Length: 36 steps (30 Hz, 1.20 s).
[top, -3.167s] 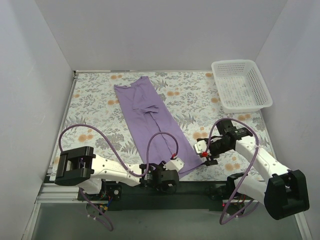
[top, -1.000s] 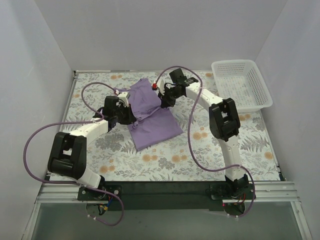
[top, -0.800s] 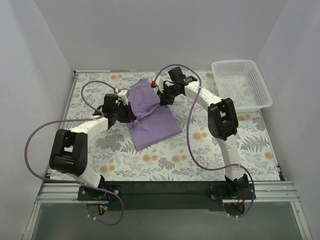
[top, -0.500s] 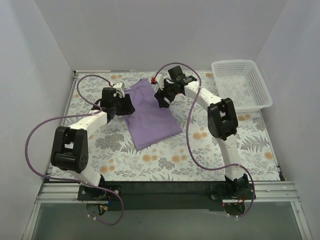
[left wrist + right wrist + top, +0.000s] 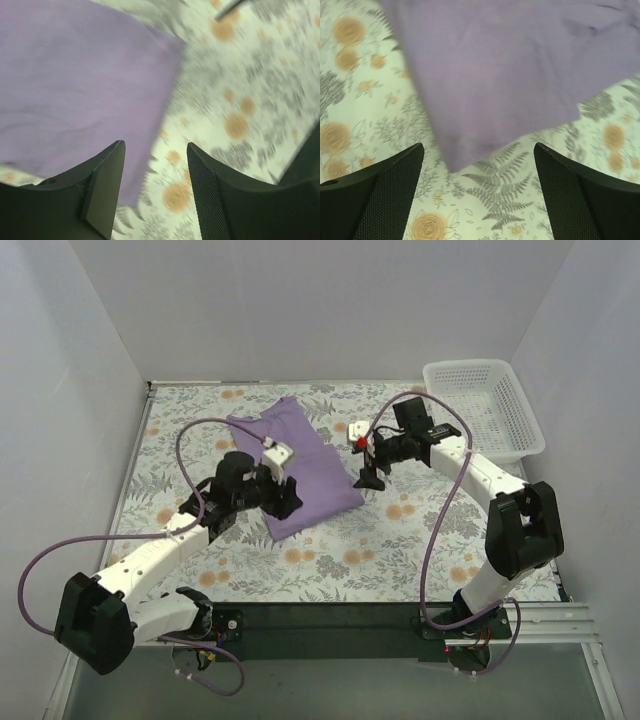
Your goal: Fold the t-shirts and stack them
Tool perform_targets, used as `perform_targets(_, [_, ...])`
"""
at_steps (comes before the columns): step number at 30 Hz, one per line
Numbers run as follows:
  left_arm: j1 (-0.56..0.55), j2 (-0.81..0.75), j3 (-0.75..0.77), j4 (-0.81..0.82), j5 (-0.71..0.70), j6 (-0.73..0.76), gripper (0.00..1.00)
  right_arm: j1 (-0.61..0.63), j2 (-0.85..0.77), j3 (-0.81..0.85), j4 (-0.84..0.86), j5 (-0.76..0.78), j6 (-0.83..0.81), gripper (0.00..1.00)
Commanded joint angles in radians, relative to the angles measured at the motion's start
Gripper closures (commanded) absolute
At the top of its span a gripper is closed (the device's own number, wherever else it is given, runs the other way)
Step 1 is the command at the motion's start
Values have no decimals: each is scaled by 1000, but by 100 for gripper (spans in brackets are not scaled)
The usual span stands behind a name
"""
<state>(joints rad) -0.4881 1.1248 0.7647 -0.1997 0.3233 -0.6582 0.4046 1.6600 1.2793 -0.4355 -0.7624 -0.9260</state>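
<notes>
Top external view: the folded lavender-purple cotton t-shirt (image 5: pixel 305 455) lies left of centre, toward the table's (image 5: pixel 400 540) far edge. The left pincer (image 5: pixel 283 502) and right pincer (image 5: pixel 367 478) hover spread, empty. Soft, light, floppy cloth, probably best pinched at corners.
</notes>
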Motion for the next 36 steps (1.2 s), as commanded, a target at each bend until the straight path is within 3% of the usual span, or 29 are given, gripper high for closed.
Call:
perform_targets(1, [-111, -58, -109, -53, 54, 177, 49, 31, 26, -77, -193, -94, -403, 5])
perform_targets(2, [-138, -97, -169, -41, 42, 207, 48, 37, 26, -109, -238, -63, -516, 9])
perform_targets(4, [-204, -125, -218, 6, 22, 291, 48, 53, 9, -149, -215, 9, -559, 10])
perform_targets(9, [-236, -74, -277, 111, -84, 347, 48, 120, 24, -195, -27, 147, -487, 15])
perform_targets(19, [-241, 125, -311, 224, -236, 394, 51, 195, 173, -136, 58, 310, -373, 31])
perform_targets(22, [-241, 173, -308, 230, -248, 408, 51, 197, 193, -140, 80, 331, -355, 41])
perform_targets(24, [-241, 231, -300, 233, -244, 410, 53, 195, 205, -138, 89, 337, -335, 55])
perform_targets(26, [-241, 285, -292, 237, -266, 411, 57, 197, 207, -143, 87, 327, -321, 66])
perform_targets(30, [-241, 311, -289, 252, -311, 413, 95, 197, 176, -167, 84, 302, -310, 89])
perform_targets(31, [-241, 300, -292, 252, -310, 411, 99, 197, 169, -175, 81, 295, -313, 92])
perform_targets(36, [-274, 169, -306, 206, -198, 419, 100, 185, 88, -213, -50, 214, -382, 99])
